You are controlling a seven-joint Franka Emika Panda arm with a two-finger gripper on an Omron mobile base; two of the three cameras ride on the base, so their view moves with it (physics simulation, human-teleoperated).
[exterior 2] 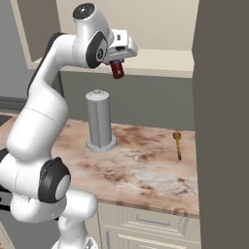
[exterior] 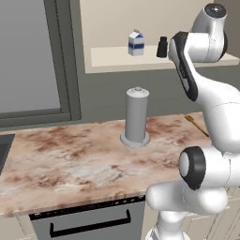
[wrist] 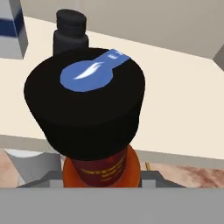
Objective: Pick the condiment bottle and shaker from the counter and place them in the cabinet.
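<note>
Claw (exterior 2: pixel 117 67) squeezes the condiment bottle (exterior 2: pixel 117 69) (hard, smooth, maybe slippery) near the cabinet (exterior 2: pixel 160 58) shelf; gripping its body works best.

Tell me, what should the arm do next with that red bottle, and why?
Probably carry it forward over the cabinet shelf. The hand holds the condiment bottle raised at the shelf's front edge, not yet over the board, where the shaker already stands.

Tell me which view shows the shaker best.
Left base view: the shaker stands whole on the cabinet shelf beside the milk carton. In the hand view, the held condiment bottle hides its lower part.
</note>
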